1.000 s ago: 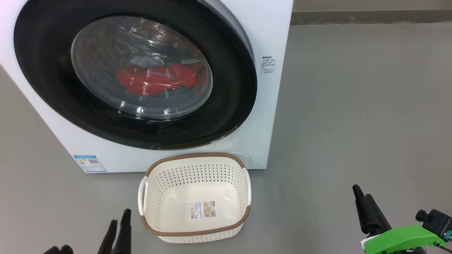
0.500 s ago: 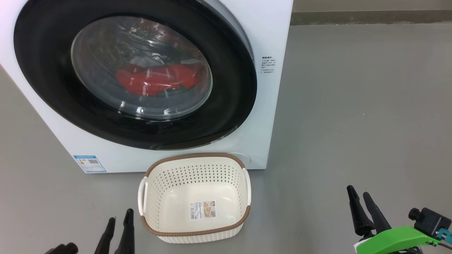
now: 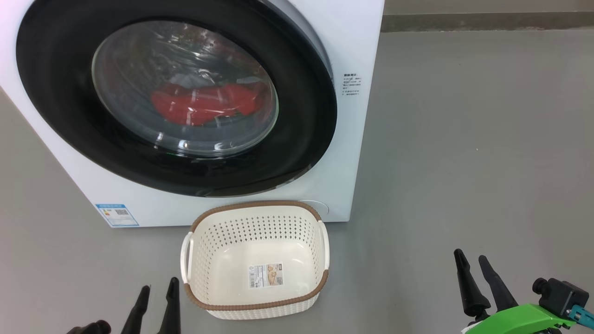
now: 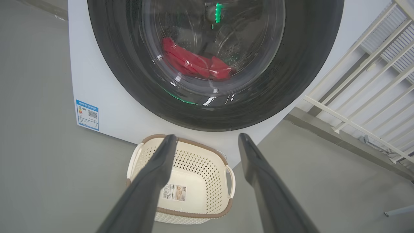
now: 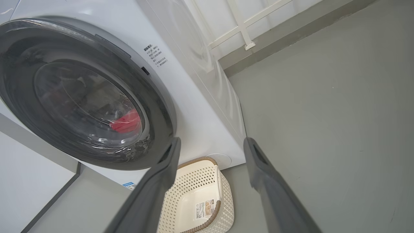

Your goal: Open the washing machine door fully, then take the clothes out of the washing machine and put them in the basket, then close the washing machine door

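Note:
The white washing machine [image 3: 357, 41] stands ahead with its black-rimmed round door [image 3: 301, 139] closed against the front. Red clothes [image 3: 204, 104] with a bit of white fabric lie inside, seen through the glass bowl, also as clothes [image 4: 194, 63] in the left wrist view. The cream perforated basket [image 3: 255, 304] with a brown rim sits on the floor just below the door, holding nothing but its label sticker. My left gripper [image 3: 160, 285] is open at the lower left, beside the basket. My right gripper [image 3: 471, 262] is open at the lower right, well clear of the machine.
Grey floor [image 3: 464, 153] stretches to the right of the machine up to a wall base. A white railing [image 4: 365, 87] stands to the machine's right. A blue label sticker [image 3: 116, 214] marks the machine's lower left front.
Both grippers have shifted slightly at the bottom of the head view; the right one turned so its two fingers now show apart. The door, clothes and basket have not moved.

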Robot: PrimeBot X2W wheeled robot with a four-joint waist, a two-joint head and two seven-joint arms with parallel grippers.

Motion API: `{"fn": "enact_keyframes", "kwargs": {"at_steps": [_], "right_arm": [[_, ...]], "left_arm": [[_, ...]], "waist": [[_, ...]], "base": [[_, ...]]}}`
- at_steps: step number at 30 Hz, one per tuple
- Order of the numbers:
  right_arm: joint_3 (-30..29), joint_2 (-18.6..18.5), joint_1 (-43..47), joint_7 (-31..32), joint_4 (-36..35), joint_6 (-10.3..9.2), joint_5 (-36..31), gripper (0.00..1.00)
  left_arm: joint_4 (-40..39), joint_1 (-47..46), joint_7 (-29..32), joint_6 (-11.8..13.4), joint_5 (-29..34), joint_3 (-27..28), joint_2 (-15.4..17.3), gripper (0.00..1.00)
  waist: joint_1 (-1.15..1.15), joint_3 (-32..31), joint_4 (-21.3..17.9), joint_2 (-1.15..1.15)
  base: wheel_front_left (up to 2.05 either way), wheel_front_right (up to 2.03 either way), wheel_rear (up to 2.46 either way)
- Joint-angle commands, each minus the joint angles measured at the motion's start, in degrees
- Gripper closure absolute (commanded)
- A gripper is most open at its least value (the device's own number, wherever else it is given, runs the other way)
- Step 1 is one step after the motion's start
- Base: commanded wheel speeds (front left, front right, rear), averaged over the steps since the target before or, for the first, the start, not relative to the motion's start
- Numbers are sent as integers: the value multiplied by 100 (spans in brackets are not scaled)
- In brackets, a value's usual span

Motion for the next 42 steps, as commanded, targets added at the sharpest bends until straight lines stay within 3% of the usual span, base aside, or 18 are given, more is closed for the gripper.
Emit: {"fn": "enact_keyframes", "kwargs": {"at_steps": [1,34,42], "right_arm": [[135,-96,-66,-122,-139,-3,-212,0],[240,-112,20,-661,-185,-4,-1767,0],[180,-110,64,-716,-186,-4,-1907,0]], "left_arm": [[-199,-21,-125,26,308,122,91,0],[-355,55,-671,61,2449,158,114,0],[-273,65,-726,32,2351,224,116,0]], "waist": [[0,0,-11,0],[0,89,-60,0],[0,75,-75,0]], "base": [[0,0,0],[0,0,0],[0,0,0]]}}
